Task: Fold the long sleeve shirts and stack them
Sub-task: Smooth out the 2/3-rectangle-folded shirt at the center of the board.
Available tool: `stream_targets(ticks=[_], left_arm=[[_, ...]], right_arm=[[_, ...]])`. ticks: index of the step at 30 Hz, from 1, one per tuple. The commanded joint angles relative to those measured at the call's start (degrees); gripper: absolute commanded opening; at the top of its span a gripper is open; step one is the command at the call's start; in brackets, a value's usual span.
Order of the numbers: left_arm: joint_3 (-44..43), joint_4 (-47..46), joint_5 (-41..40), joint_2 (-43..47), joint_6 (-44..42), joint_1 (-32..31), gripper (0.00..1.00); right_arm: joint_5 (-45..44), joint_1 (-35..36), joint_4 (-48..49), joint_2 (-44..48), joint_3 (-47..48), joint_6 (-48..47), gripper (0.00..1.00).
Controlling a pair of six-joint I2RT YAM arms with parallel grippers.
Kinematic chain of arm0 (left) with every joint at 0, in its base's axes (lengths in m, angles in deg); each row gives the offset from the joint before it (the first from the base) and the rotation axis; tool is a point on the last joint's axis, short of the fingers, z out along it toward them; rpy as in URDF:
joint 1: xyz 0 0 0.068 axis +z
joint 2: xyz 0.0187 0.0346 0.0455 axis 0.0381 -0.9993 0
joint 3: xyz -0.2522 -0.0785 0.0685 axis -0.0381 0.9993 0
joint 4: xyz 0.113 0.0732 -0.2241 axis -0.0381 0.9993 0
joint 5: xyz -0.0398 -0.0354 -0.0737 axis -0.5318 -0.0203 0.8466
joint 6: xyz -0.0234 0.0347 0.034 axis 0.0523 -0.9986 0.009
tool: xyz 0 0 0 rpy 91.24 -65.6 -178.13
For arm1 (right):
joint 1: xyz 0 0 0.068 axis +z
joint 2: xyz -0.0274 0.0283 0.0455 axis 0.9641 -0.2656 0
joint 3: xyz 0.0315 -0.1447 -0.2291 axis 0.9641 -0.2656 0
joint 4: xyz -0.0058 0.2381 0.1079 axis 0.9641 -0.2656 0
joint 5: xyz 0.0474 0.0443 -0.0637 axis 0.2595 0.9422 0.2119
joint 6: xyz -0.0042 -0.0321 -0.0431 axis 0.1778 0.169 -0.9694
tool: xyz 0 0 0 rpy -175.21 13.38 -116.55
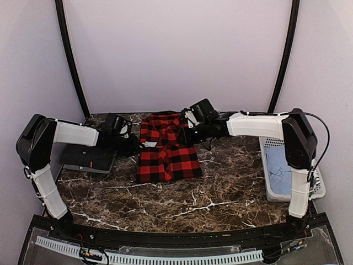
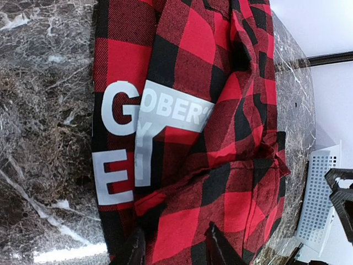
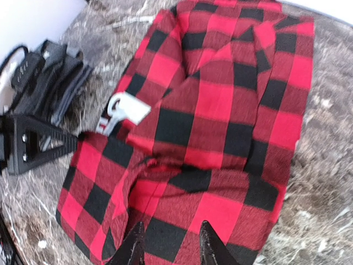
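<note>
Only the left wrist view shows legible lettering (image 2: 118, 110) on the flannel (image 2: 231, 165); left claw (image 2: 175, 236) and right claw (image 3: 171, 231) are both spread.

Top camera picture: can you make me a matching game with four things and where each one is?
Things:
1. red-and-black flannel shirt
2. dark folded shirt
3. white basket
4. light blue cloth

Places:
A. inside the basket
B. middle of the marble table
C. right edge of the table
D. left side of the table

Pairs: 1-B, 2-D, 3-C, 4-A
</note>
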Motion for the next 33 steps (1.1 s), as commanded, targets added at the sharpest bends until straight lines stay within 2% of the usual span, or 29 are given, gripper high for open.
stream_targets(ticks=[1,6,14,17,20,25,33], left_arm=[[-2.1,1.38,-0.61,-0.87,-1.45,0.12,0.35],[-3.17,0.82,0.23,-2.24,-1.57,0.13,0.28],[-4.43,1.21,0.44,-2.55,-2.7,0.2,0.07],[-4.3,1.48,0.07,-1.89,-3.1,0.22,0.02],[-3.33,0.99,-0.61,-0.38,-3.2,0.22,0.0],[-0.93,-2.08,-1.53,2.11,-3.06,0.22,0.0],[1.94,-5.99,-0.24,4.59,-3.23,0.22,0.0]], right_arm=[[4.19,1.45,1.62,-2.01,-0.75,1.68,0.29],[7.67,1.43,2.77,-7.04,2.72,3.15,0.26],[10.51,0.58,1.64,-16.69,12.05,5.23,0.2],[10.45,0.04,1.74,-18.18,13.55,6.07,0.2],[11.0,-0.3,2.64,-18.92,13.69,6.9,0.23],[12.59,-0.94,4.06,-20.25,13.36,8.32,0.38],[16.78,-1.91,6.08,-22.55,13.89,9.89,0.48]])
